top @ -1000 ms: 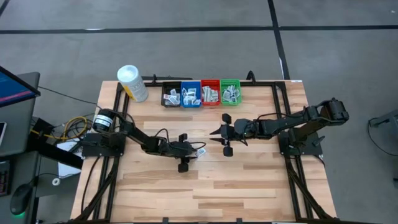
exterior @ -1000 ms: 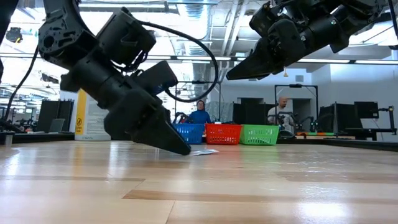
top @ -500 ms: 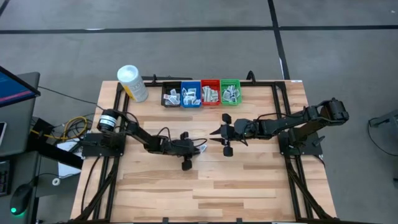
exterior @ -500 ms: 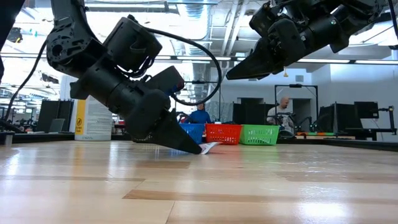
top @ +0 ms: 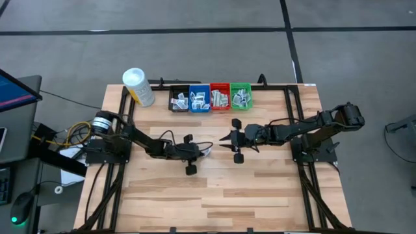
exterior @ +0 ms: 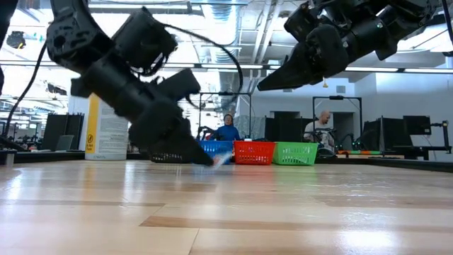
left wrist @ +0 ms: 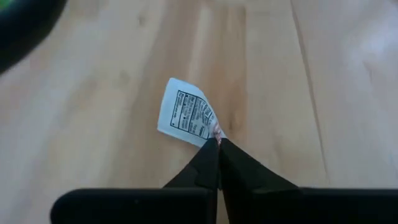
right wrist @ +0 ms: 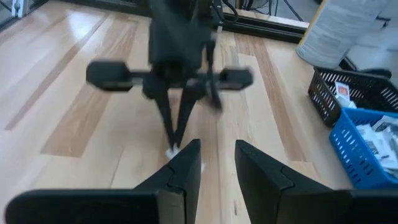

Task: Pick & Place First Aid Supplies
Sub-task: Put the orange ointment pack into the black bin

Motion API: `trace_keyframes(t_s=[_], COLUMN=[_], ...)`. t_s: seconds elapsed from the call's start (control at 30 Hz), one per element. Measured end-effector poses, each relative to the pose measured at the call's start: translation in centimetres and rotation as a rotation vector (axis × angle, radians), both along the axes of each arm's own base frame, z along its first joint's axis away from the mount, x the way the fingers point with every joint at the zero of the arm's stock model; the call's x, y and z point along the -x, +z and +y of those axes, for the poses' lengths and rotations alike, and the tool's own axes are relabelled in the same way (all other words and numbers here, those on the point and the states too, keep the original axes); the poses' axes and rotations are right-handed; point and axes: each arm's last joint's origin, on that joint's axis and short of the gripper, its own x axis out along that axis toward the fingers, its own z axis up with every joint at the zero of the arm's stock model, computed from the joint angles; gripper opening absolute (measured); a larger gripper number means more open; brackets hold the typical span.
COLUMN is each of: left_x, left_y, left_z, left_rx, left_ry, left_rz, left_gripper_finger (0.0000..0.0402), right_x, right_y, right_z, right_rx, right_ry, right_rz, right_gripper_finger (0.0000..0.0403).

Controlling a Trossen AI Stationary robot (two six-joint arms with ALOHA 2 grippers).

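A small white packet with dark print (left wrist: 186, 115) sits at the tip of my left gripper (left wrist: 217, 148), which is shut on it near the middle of the table (top: 201, 151). In the low view the packet (exterior: 221, 159) shows just beyond the dark fingertips, close over the wood. My right gripper (top: 225, 139) hovers higher, to the packet's right, and is open with nothing between its fingers (right wrist: 217, 158). Several more packets fill the four small bins at the far edge. My left gripper pinches one corner of the white packet (left wrist: 213, 132) between its two fingertips. The fingers slant down from the table's left side. The rest of the packet sticks out past the tips, slightly curled. I cannot tell whether it is clear of the wood.
Black (top: 179, 101), blue (top: 199, 99), red (top: 220, 98) and green (top: 240, 97) bins stand in a row at the far edge. A white container with a yellow stripe on its label stands left of them. Bare wood (top: 214, 195) lies toward the near edge. People sit beyond the table.
My left gripper has shut on the white packet and taken hold of its corner. It has moved only slightly, and the packet is still at its tip, close over the wood.
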Motion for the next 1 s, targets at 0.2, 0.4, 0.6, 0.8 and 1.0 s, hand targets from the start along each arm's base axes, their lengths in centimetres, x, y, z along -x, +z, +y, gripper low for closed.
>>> trace_keyframes(t_s=[0.2,0.4,0.6,0.8,1.0], left_x=[0.9,2.4,4.2,5.8,7.1], left_y=[3.0,5.3,7.1,8.3,8.2], left_z=[0.9,2.7,5.1,8.1,11.2], left_rx=[-0.088,-0.110,-0.147,-0.176,-0.226], left_ry=[0.049,0.107,0.172,0.284,0.399], left_rz=[-0.070,-0.145,-0.206,-0.250,-0.232], left_gripper_finger=[0.0008,0.0009,0.0011,0.0008,0.0011], right_x=[-0.1,-0.2,-0.3,-0.3,0.0], right_y=[0.2,0.7,0.9,1.2,1.1], right_z=[-0.2,-0.6,-1.5,-4.0,-7.1], right_rx=[0.127,0.309,0.432,0.477,0.387], right_ry=[-0.002,-0.095,-0.081,-0.114,-0.070], right_rz=[-0.016,-0.041,-0.038,-0.047,-0.062], right_gripper_finger=[0.0093,0.0093,0.0093,0.0093,0.0093])
